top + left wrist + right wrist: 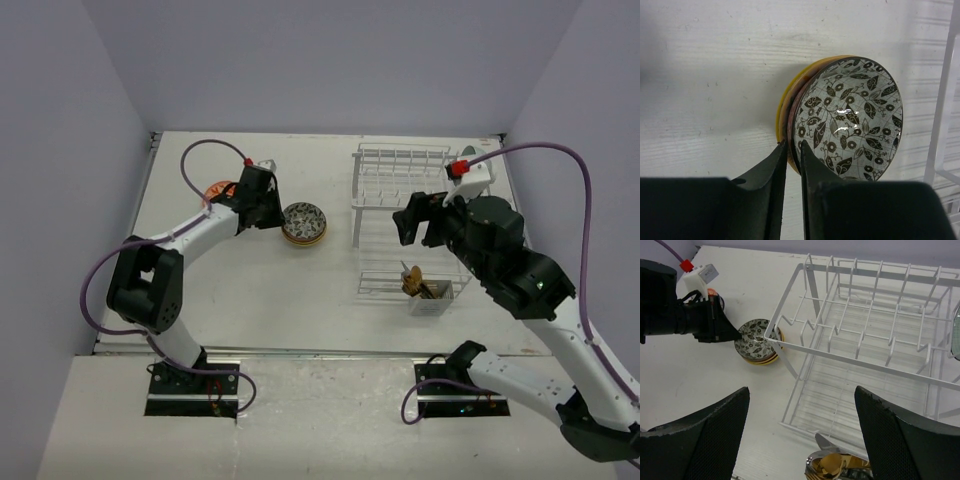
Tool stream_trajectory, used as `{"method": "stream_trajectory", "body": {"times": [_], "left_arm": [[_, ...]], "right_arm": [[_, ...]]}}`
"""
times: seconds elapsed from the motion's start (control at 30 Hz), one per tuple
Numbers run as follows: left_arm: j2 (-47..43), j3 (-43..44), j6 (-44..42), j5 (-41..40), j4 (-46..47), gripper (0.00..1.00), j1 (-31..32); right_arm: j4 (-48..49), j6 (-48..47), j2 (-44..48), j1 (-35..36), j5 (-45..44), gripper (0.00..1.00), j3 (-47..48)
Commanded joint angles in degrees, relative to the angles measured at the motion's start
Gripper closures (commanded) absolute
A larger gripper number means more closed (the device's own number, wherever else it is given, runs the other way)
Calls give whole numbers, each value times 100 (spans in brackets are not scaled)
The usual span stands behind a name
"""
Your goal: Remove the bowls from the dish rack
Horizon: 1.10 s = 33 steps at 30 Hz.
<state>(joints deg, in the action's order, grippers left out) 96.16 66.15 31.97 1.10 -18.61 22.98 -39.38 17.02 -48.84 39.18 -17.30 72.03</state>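
While the left claw (792, 150) sits at the left rim of the bowl stack (840, 127), its fingers (772, 175) stand nearly together with only a thin slit between; whether that slit pinches a rim cannot be told. Judged from this, the step is settling or releasing the stack: spread the fingers fully before backing off, then withdraw leftward along the table (250, 290) without lifting, so that the top bowl (855, 107), black leaf pattern on white, sits nested in the yellow bowl (783, 105) beneath. An orange bowl (218, 190) rests just beyond the left arm. The right claw (801, 435) hangs wide apart and empty over the dish rack (860, 359), right of the stack. Rack contents: no bowl is visible among the tines; a pale curved edge at its far-right side is cut off and cannot be identified. The cutlery caddy (432, 303), at the rack's near side, holds gold utensils (832, 467)
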Motion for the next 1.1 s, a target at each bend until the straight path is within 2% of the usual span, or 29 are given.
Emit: {"method": "stream_trajectory", "body": {"times": [0.0, 0.27, 0.37, 0.43, 0.47, 0.53, 0.6, 0.7, 0.8, 0.97, 1.07], "left_arm": [[-150, -111, -50, -5, 261, 85, -39], [-378, -190, -68, -13, 236, 87, -66], [-571, -146, -103, -75, 156, 82, -66], [-800, -129, -120, -84, 33, 54, -66], [-888, -146, -138, -249, -37, 34, -66], [-1204, -111, -173, -373, -142, 22, -66], [-1546, -76, -182, -444, -353, 1, -66], [-2170, -58, -270, -479, -661, 0, -66], [-2952, -207, -392, -663, -898, 0, -57], [-4032, -392, -647, -1015, -1433, 0, -57], [-4359, -480, -814, -1130, -1689, 0, -57]], "right_arm": [[176, -93, -108, -94, -134, 14, 303], [167, -155, -345, -437, -46, 15, 592], [97, -216, -565, -735, -54, 15, 768], [1, -269, -827, -999, -281, 15, 1022], [-130, -321, -925, -1087, -622, 15, 1137], [-289, -549, -1249, -1246, -1071, 15, 1452], [-412, -760, -1496, -1368, -1818, 15, 1664], [-536, -1287, -1970, -1422, -2792, 11, 2008], [-545, -1657, -2375, -1536, -3261, 7, 2157], [-554, -2158, -2973, -1782, -3516, 6, 2333], [-554, -2220, -3272, -1861, -3736, 11, 2351]]}}
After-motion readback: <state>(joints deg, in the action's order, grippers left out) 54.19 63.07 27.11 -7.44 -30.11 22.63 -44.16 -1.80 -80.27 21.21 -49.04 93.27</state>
